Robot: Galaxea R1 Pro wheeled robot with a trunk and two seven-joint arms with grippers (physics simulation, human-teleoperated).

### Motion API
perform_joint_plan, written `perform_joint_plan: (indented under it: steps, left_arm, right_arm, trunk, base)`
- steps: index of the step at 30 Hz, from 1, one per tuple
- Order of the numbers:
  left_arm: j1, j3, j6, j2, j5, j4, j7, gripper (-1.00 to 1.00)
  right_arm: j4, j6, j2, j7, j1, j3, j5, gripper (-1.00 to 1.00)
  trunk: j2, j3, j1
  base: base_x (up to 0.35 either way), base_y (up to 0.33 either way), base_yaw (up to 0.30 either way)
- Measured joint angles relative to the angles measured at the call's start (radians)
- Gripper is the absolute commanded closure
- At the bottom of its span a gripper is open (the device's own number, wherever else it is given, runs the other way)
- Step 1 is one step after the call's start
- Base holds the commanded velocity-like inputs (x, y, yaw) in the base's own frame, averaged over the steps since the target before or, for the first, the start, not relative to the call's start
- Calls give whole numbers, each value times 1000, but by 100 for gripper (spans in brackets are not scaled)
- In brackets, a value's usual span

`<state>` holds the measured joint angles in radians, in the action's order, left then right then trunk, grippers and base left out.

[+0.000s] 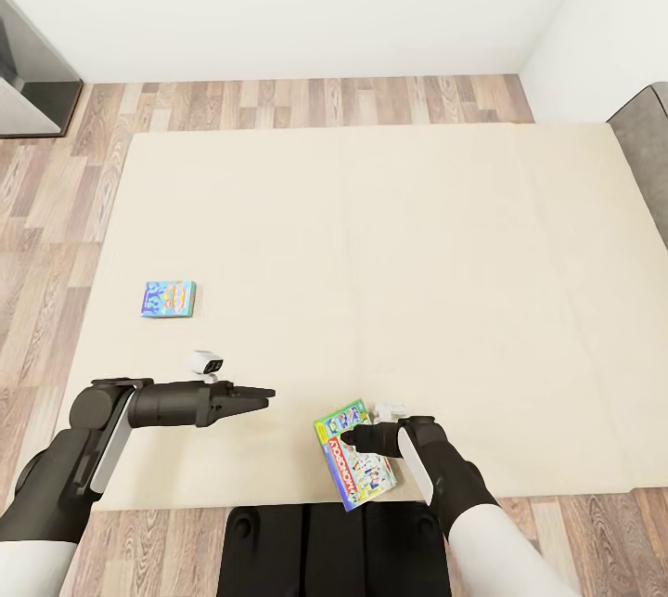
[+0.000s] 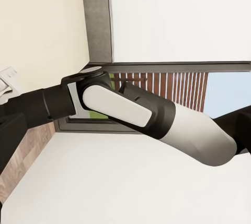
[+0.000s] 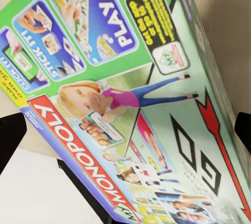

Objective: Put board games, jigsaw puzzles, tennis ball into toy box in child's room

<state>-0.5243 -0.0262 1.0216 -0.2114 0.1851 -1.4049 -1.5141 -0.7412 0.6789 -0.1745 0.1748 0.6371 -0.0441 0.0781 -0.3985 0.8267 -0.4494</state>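
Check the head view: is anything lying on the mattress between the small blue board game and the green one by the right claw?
Head view: the left claw hangs over that stretch between the small blue board game and the green board game; otherwise the bed is bare mattress.

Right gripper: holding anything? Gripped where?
Right gripper is at the upper part of the green Monopoly board game on the bed; a closed grip can't be confirmed. Left gripper holds nothing.

Green-edged board game (image 1: 355, 454) (red Monopoly banner); small blue cartoon board game (image 1: 168, 298); beige bed (image 1: 390, 235).
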Motion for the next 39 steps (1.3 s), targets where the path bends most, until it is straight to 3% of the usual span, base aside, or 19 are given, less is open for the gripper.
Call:
perform_joint_plan:
  steps: [39]
  left_arm:
    - [0,0,0,-1,0,0,-1,-100]
  right_arm:
    - [0,-1,0,0,0,0,0,-100]
  trunk:
    - [0,0,0]
  base:
    - [-3,24,0]
